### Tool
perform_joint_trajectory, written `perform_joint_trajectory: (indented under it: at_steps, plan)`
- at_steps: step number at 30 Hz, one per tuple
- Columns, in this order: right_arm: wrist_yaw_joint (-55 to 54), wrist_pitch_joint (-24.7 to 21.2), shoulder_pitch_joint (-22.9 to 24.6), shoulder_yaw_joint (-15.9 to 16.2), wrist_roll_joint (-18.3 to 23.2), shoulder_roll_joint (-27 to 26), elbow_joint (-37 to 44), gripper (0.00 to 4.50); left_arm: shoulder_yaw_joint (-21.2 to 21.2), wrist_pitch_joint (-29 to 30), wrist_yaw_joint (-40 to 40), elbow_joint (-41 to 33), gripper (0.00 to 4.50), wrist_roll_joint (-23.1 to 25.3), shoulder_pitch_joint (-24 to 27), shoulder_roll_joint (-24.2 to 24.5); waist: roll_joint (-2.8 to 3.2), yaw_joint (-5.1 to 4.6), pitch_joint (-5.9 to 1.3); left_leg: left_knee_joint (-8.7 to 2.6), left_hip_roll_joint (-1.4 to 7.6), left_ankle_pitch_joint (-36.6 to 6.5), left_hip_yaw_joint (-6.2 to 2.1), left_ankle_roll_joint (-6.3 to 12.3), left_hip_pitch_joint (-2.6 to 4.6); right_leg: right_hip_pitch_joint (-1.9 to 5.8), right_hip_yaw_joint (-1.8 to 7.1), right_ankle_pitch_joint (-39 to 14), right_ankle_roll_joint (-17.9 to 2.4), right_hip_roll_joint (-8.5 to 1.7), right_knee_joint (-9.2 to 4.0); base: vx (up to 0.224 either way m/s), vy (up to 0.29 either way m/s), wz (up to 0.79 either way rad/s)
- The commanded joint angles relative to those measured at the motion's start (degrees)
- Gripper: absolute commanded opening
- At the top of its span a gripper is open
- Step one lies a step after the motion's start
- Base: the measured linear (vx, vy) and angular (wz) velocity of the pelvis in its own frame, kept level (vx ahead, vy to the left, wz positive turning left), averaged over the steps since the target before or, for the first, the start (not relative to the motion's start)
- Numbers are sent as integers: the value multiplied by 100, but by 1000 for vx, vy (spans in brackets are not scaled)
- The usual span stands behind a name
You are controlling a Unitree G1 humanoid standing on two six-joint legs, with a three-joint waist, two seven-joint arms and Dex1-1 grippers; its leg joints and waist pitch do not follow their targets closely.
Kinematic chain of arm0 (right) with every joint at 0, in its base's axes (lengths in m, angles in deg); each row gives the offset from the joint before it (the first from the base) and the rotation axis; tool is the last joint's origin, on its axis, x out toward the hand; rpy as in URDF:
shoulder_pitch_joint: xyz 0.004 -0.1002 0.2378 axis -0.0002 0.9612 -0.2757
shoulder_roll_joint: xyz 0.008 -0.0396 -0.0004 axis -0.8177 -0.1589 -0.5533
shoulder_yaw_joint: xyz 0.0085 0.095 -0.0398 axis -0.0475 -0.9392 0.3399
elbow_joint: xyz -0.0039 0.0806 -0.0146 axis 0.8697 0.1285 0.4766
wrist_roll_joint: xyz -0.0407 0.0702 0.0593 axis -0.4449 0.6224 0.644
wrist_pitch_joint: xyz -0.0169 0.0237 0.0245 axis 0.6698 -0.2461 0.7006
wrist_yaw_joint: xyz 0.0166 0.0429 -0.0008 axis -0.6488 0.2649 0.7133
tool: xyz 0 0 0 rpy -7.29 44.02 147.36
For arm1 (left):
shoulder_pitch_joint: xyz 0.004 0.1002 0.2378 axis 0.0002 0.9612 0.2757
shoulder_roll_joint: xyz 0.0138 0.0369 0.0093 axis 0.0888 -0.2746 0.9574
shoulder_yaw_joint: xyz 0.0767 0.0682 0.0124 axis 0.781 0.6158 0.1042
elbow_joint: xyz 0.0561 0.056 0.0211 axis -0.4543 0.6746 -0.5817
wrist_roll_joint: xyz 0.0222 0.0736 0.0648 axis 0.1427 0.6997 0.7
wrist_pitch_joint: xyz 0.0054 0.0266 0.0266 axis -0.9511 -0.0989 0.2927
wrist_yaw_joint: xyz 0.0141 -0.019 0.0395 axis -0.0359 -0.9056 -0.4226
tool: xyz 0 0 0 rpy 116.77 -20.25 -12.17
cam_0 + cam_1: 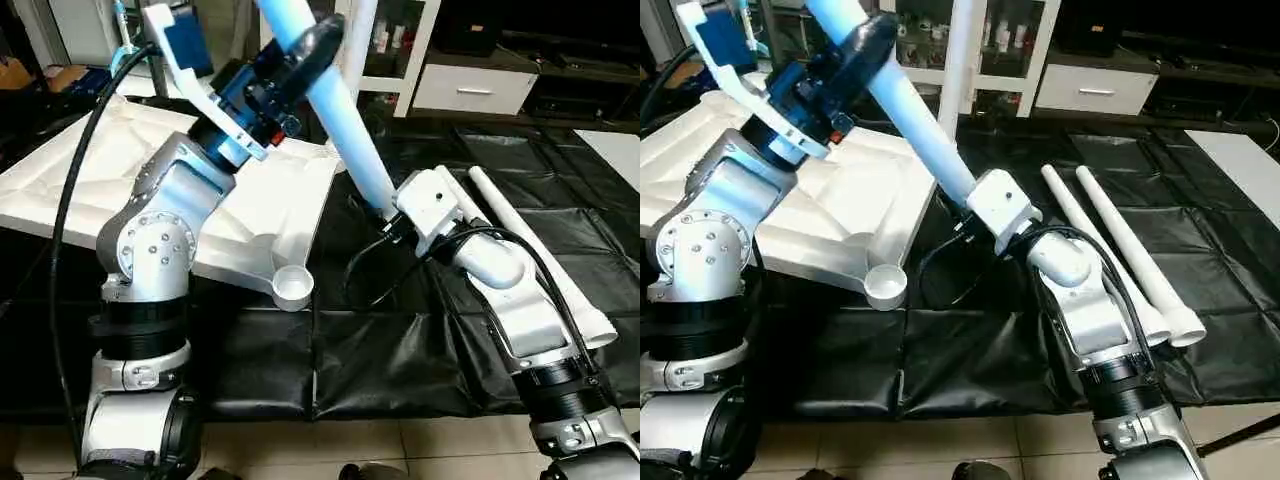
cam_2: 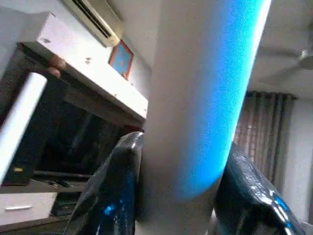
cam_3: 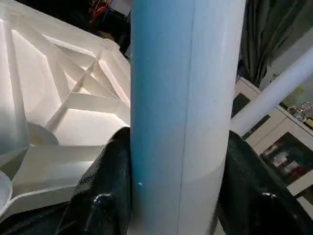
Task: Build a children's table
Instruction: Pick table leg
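Note:
The white tabletop (image 1: 100,170) lies upside down on the left, its ribs showing and a round corner socket (image 1: 293,287) nearest me. One white leg (image 1: 345,120) slants in the air above the tabletop's right edge. My left gripper (image 1: 305,60) is shut around its upper part, black fingers (image 2: 112,186) on both sides. My right gripper (image 1: 392,212) is shut on its lower end, fingers (image 3: 102,196) hugging the tube (image 3: 186,58). Two more legs (image 1: 1090,240) (image 1: 1135,250) lie side by side on the black cover to the right. Another leg (image 1: 960,50) stands upright behind.
The black cover (image 1: 380,370) spreads over the work surface, with tiled floor along the near edge. A white drawer cabinet (image 1: 470,90) and dark shelving stand at the back. A black cable (image 1: 75,200) loops beside my left arm.

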Motion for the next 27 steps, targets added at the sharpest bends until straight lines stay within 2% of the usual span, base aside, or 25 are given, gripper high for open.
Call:
perform_joint_trajectory:
  at_steps: [1, 8, 11, 13, 16, 17, 19, 20, 21, 22, 23, 24, 25, 27]
  plan:
    - [-28, 36, -100, -90, -33, 51, 43, 188, -23, -38, -17, 38, 177, 23, -25, -19, 58, 5, -480, -435, 30, -2001, 10, -52, 85, 296, 123, -2466, -569, -102, -416, 0, 0, 0]
    - [-122, 88, -142, -74, -104, 88, -10, 188, -15, -104, -22, 105, 171, 61, -75, -25, 73, 17, -489, -440, 44, -1835, 23, -34, 82, 325, 147, -2024, -783, -103, -360, 0, 0, 0]
    - [-170, 128, -160, -83, -159, 109, -40, 188, 38, -144, 34, 98, 169, 138, -122, -19, 88, 15, -484, -445, 43, -1883, 24, -44, 91, 326, 147, -2005, -824, -97, -357, 0, 0, 0]
    - [-228, 190, -167, -110, -176, 104, -57, 244, 56, -185, 99, 85, 169, 199, -157, -26, 87, 12, -483, -441, 41, -1928, 25, -56, 98, 325, 145, -2063, -810, -100, -361, 0, 0, 0]
    - [-155, 208, -176, -73, -194, 147, -57, 260, 44, -252, 261, 93, 168, 267, -248, -60, 88, 16, -474, -439, 39, -2000, 22, -77, 102, 322, 141, -2185, -747, -100, -376, 0, 0, 0]
    - [-261, 289, -188, 18, -446, 231, -53, 267, -11, -355, 566, 115, 167, 372, -370, -151, 98, 18, -469, -443, 46, -1978, 17, -99, 95, 317, 144, -2159, -731, -96, -374, 0, 0, 0]
    - [-726, 404, -225, 112, -970, 292, -29, 288, -57, -580, 946, 162, 165, 614, -501, -263, 77, 25, -473, -431, 30, -1964, 29, -102, 115, 310, 137, -2198, -675, -82, -397, 0, 0, 0]
    - [-926, 445, -235, 157, -1191, 303, -1, 288, -66, -681, 1062, 184, 165, 706, -536, -308, 68, 23, -457, -440, 25, -1919, 16, -146, 79, 324, 131, -2302, -607, -89, -402, 0, 0, 0]
    - [-1288, 481, -214, 224, -1547, 273, 123, 298, -91, -873, 1313, 255, 164, 892, -580, -396, 56, 25, -458, -421, 8, -1920, 23, -154, 86, 307, 128, -2435, -514, -90, -422, 0, 0, 0]
    - [-1288, 481, -214, 224, -1547, 273, 123, 298, -91, -873, 1313, 255, 164, 892, -580, -396, 49, 17, -456, -419, 0, -1943, 26, -152, 86, 307, 123, -2513, -471, -85, -429, 0, 0, 0]
    - [-1556, 507, -104, 281, -1763, 154, 335, 298, -156, -1068, 1623, 350, 164, 1049, -596, -517, 47, 20, -452, -414, -9, -1999, 22, -130, 83, 300, 113, -2684, -378, -83, -452, 0, 0, 0]
    - [-1608, 518, -71, 296, -1805, 124, 389, 298, -175, -1126, 1705, 375, 164, 1096, -598, -546, 43, 4, -456, -415, -14, -2019, 17, -116, 76, 297, 104, -2742, -299, -75, -464, 0, 0, 0]
    - [-1614, 569, -7, 355, -1846, 86, 473, 298, -202, -1125, 1781, 403, 164, 1096, -602, -571, 60, 1, -449, -413, -18, -2048, 13, -108, 71, 288, 101, -2766, -266, -73, -466, 0, 0, 0]
    - [-1567, 657, 126, 462, -1886, 20, 598, 298, -249, -1090, 1876, 428, 164, 1057, -605, -617, 58, -17, -461, -414, -11, -2116, 1, -60, 81, 273, 88, -2801, -207, -70, -477, 0, 0, 0]
